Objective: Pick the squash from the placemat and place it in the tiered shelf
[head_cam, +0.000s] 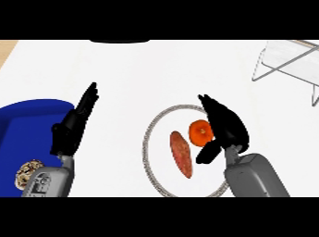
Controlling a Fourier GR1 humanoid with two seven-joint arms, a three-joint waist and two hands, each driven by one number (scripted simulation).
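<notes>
Head view: I see both grey forearms entering from the bottom edge. Right black hand (223, 126) sits over the right side of the round white placemat with a grey braided rim (148, 139), fingers straight and relaxed, thumb hanging down, holding nothing. Round orange squash (200, 131) lies on the placemat just beside that hand, partly hidden by it. Long reddish-brown sweet potato (180, 154) lies left of the squash, same mat. Left black hand (74, 125) rests open, fingers up, by the blue tray (15, 134). Wire tiered shelf (295, 60) stands top right, well apart.
</notes>
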